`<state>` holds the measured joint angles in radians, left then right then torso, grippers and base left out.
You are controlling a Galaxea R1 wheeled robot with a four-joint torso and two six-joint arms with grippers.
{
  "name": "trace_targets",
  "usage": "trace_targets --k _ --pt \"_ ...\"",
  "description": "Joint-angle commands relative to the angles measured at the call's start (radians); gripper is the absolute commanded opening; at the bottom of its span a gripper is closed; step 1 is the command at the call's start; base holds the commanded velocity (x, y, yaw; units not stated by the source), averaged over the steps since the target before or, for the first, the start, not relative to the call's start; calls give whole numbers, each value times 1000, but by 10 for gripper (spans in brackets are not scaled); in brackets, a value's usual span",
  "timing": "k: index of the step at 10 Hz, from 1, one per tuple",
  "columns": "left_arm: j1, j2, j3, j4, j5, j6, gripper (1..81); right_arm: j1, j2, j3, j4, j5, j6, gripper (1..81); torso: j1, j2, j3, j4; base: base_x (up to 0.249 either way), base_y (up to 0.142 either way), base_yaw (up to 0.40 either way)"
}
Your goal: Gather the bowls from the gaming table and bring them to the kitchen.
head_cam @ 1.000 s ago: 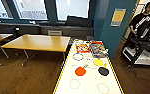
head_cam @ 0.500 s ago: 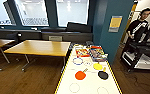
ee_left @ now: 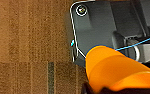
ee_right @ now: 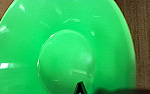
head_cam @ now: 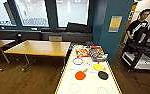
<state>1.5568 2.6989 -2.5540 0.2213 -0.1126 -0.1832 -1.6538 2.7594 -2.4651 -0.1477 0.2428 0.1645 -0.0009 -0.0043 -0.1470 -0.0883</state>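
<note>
An orange bowl (ee_left: 113, 70) sits large and close in the left wrist view, hanging above the brown wood floor, with my left gripper (ee_left: 101, 89) shut on its rim. In the right wrist view a lime green bowl (ee_right: 63, 47) shows its inside, and my right gripper (ee_right: 80, 88) is shut on its edge. In the head view the gaming table (head_cam: 91, 86), white-topped with a yellow-and-black edge and thin circle outlines, runs away from me just ahead.
Board-game boxes (head_cam: 91, 53) lie at the table's far end, with orange (head_cam: 80, 75), yellow (head_cam: 97, 66) and black (head_cam: 103, 75) paddles nearer. A wood-topped table (head_cam: 41, 47) stands at the left. At the right a person (head_cam: 138, 27) stands behind a black cart (head_cam: 141, 56).
The whole head picture has shifted slightly, so the camera has moved; the gaming table now sits a little lower and nearer. Things on the table have not moved.
</note>
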Motion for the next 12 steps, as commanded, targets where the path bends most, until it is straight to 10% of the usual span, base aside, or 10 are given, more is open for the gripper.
trace_targets --k 1,12 --pt "-1 -27 1 9 30 5 10 13 -22 -3 -20 -53 -2 10 1 0 24 0 0 0 0" --pt "-1 15 1 16 31 7 10 12 47 -38 -20 -56 -29 10 1 -2 59 0 0 0 0"
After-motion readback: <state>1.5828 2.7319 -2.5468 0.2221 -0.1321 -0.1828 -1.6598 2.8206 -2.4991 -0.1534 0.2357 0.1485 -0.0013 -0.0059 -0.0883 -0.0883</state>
